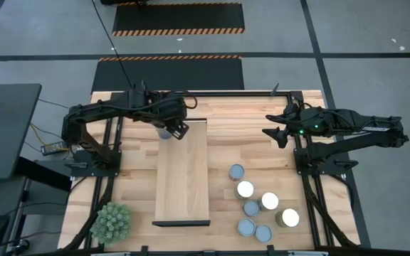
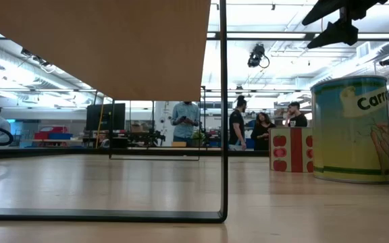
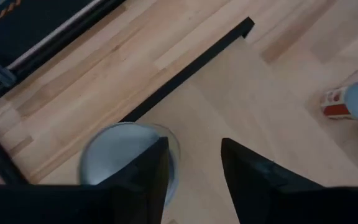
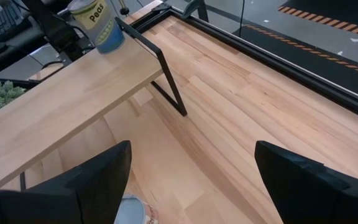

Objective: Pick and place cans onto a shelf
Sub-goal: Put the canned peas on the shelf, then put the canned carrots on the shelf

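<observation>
While upright on shelf (image 1: 182, 178) end, can (image 1: 164, 132) | left end effector (image 1: 179, 131) parted, right (image 1: 274, 134) wide

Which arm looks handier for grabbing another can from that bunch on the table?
Probably the right. The right gripper hangs open on the same side as the loose cans, while the left gripper is over the shelf's far end beside a can standing there.

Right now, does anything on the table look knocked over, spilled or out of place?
Nothing stands out. The seven round-topped metal cans grouped on the tabletop by the long pale wooden shelf all stand upright. The eighth, a blue-and-yellow "Peas" can, stands upright at the shelf's far corner beside the left gripper. No spills show.
</observation>
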`<action>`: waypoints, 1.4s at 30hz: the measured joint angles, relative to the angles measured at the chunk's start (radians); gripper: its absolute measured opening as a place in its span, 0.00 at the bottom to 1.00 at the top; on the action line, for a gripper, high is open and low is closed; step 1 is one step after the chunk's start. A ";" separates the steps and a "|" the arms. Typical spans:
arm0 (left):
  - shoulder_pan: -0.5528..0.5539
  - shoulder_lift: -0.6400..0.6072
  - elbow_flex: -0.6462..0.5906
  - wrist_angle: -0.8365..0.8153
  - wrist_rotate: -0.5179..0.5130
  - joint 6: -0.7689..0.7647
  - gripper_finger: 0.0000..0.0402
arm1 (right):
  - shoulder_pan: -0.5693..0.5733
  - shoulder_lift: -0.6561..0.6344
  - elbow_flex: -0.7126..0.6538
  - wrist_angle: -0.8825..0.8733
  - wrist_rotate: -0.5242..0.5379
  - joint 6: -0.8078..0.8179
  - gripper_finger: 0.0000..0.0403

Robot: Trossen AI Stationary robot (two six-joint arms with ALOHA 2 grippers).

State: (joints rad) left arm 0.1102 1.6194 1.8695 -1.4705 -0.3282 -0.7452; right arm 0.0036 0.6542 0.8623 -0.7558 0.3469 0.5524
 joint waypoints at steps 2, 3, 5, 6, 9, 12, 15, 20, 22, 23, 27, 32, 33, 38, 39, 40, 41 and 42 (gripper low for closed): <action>0.008 -0.011 0.008 -0.038 -0.006 0.018 0.38 | 0.000 0.000 0.000 0.000 0.000 -0.002 0.87; 0.012 -0.023 0.008 -0.047 -0.008 0.026 0.38 | 0.000 0.000 0.000 0.000 0.000 -0.003 0.87; 0.017 -0.051 0.008 -0.080 -0.009 0.053 0.38 | 0.000 0.000 0.000 0.000 0.000 -0.004 0.87; 0.018 -0.065 0.009 -0.082 -0.009 0.066 0.38 | 0.000 0.000 0.000 0.000 0.000 -0.004 0.87; 0.026 -0.099 0.010 -0.095 -0.005 0.101 0.38 | 0.000 0.000 0.000 0.000 0.001 -0.006 0.87; 0.046 -0.116 -0.010 -0.097 0.038 0.126 0.37 | 0.000 0.000 0.000 0.001 0.008 -0.015 0.87; 0.070 -0.128 -0.058 -0.099 0.065 0.129 0.35 | 0.000 0.000 0.000 0.002 0.017 -0.024 0.87; 0.112 -0.177 -0.164 -0.101 0.079 0.129 0.32 | 0.000 0.000 0.000 0.006 0.020 -0.024 0.87; 0.128 -0.206 -0.199 -0.101 0.078 0.129 0.31 | 0.000 0.000 0.000 0.006 0.020 -0.022 0.87; 0.135 -0.219 -0.216 -0.099 0.078 0.126 0.30 | 0.000 0.000 0.000 0.006 0.020 -0.022 0.87; 0.158 -0.263 -0.299 -0.063 0.075 0.107 0.30 | 0.000 0.000 0.000 0.008 0.020 -0.022 0.87; 0.169 -0.275 -0.411 0.044 0.079 0.113 0.30 | 0.000 0.000 0.000 0.008 0.020 -0.022 0.87; 0.169 -0.275 -0.427 0.066 0.078 0.126 0.30 | 0.000 0.000 0.000 0.010 0.020 -0.022 0.87; 0.168 -0.274 -0.487 0.152 0.068 0.138 0.30 | 0.000 0.000 0.000 0.017 0.020 -0.021 0.87; 0.168 -0.274 -0.491 0.155 0.056 0.139 0.30 | 0.000 0.000 0.000 0.021 0.020 -0.021 0.87; 0.168 -0.275 -0.494 0.155 0.043 0.142 0.30 | 0.000 0.000 0.000 0.023 0.020 -0.021 0.87; 0.168 -0.275 -0.497 0.153 0.036 0.149 0.30 | 0.000 0.000 0.000 0.024 0.020 -0.020 0.87; 0.168 -0.275 -0.498 0.151 0.029 0.152 0.30 | 0.000 0.000 0.000 0.023 0.020 -0.018 0.87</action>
State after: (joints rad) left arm 0.2787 1.3445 1.3720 -1.3192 -0.2994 -0.5929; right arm 0.0032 0.6544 0.8623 -0.7326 0.3664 0.5348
